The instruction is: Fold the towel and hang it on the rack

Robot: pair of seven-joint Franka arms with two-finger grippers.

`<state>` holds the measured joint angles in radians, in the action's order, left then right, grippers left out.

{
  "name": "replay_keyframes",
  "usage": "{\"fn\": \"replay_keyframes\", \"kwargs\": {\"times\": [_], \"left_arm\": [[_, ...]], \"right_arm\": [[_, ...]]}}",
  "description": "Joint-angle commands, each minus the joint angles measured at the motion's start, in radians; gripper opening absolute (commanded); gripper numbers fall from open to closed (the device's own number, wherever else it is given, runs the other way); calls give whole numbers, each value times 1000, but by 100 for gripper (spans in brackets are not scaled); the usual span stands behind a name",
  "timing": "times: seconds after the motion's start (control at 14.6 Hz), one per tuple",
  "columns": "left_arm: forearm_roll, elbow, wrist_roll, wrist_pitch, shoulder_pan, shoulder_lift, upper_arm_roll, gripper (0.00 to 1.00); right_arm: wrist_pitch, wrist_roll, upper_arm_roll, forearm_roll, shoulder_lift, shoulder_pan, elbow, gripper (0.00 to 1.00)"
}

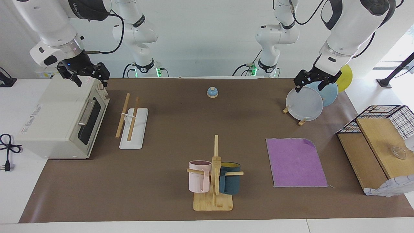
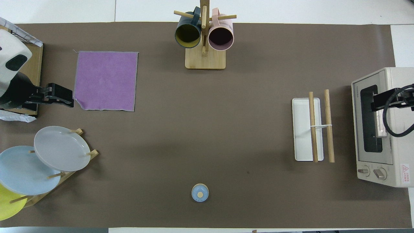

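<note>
The oven (image 1: 61, 119) sits at the right arm's end. The purple towel (image 1: 296, 162) lies flat near the left arm's end, one corner turned over. The rack (image 1: 133, 128) stands beside the oven. The right gripper (image 1: 84, 75) hangs over the oven, the left gripper (image 1: 314, 81) near the plates (image 1: 304, 104); both are wide open, holding nothing.
</note>
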<state>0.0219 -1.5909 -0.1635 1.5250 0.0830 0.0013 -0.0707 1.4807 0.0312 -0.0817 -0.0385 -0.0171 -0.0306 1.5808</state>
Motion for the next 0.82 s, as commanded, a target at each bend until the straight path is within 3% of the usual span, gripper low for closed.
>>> {"fn": "replay_keyframes", "kwargs": {"times": [0.0,0.62,0.75], "left_arm": [[-8,-26,7,9,-5,-27,0,100],[-8,-29,-17,17,4,-27,2,100],[-7,-72,-14,97,-32,-35,5,100]], "right_arm": [[12,13,8,-1,-23,15,28,100],[10,13,8,-1,-23,15,28,100],[10,13,8,-1,-23,15,28,100]]}}
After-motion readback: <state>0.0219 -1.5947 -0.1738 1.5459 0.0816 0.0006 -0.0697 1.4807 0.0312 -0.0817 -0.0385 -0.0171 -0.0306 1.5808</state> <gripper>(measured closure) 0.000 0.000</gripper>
